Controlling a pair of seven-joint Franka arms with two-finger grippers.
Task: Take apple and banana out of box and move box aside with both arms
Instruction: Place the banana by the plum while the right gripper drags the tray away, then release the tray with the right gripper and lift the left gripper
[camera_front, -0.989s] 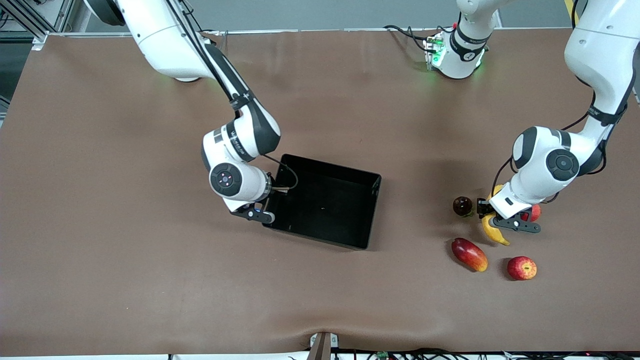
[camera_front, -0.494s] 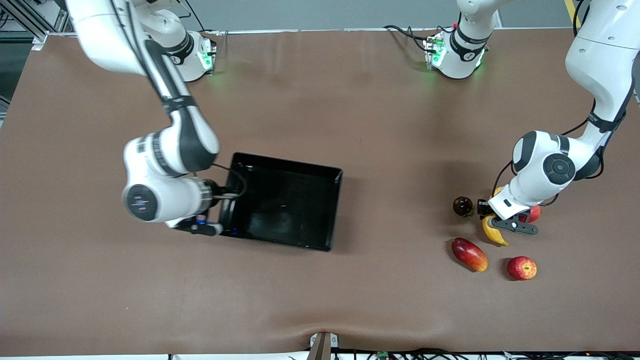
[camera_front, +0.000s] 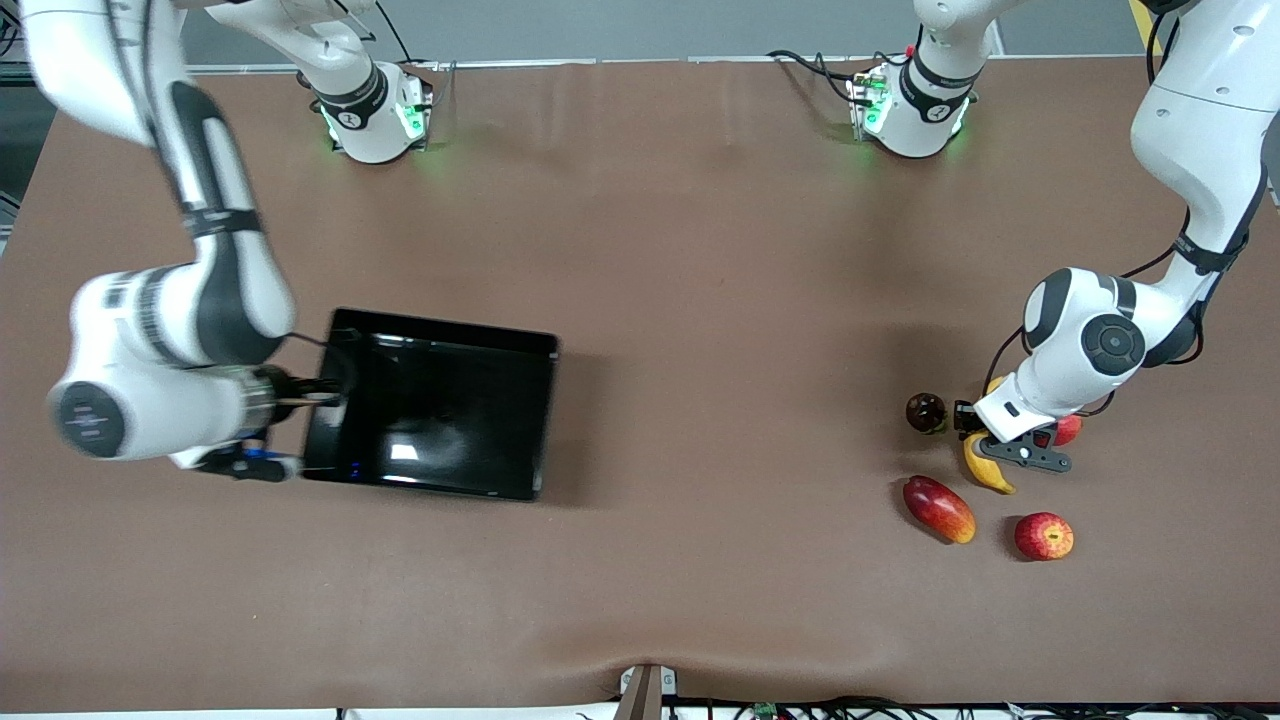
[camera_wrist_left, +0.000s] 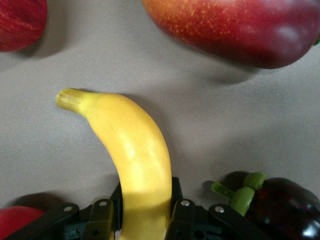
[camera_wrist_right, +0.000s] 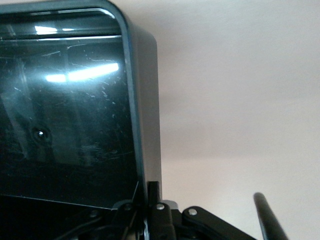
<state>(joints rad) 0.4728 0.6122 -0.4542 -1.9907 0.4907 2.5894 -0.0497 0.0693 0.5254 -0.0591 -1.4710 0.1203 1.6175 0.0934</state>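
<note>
My gripper (camera_wrist_left: 145, 222) clamps the banana (camera_wrist_left: 135, 150) between its fingers (camera_wrist_left: 102, 220). Calling the line from my gripper to the banana's stem tip twelve o'clock, a slice of apple (camera_wrist_left: 20, 20) shows at twelve, the mango (camera_wrist_left: 235, 25) at two, a dark purple fruit (camera_wrist_left: 285, 207) with a green calyx at four, and a red fruit (camera_wrist_left: 15, 220) at ten, all on the worktop (camera_wrist_left: 240, 120)

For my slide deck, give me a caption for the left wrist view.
Left gripper fingers clasp the banana among other fruits.

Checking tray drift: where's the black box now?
Front view: black box sits toward the right arm's end of the table, its wall pinched by the right pincer.
</note>
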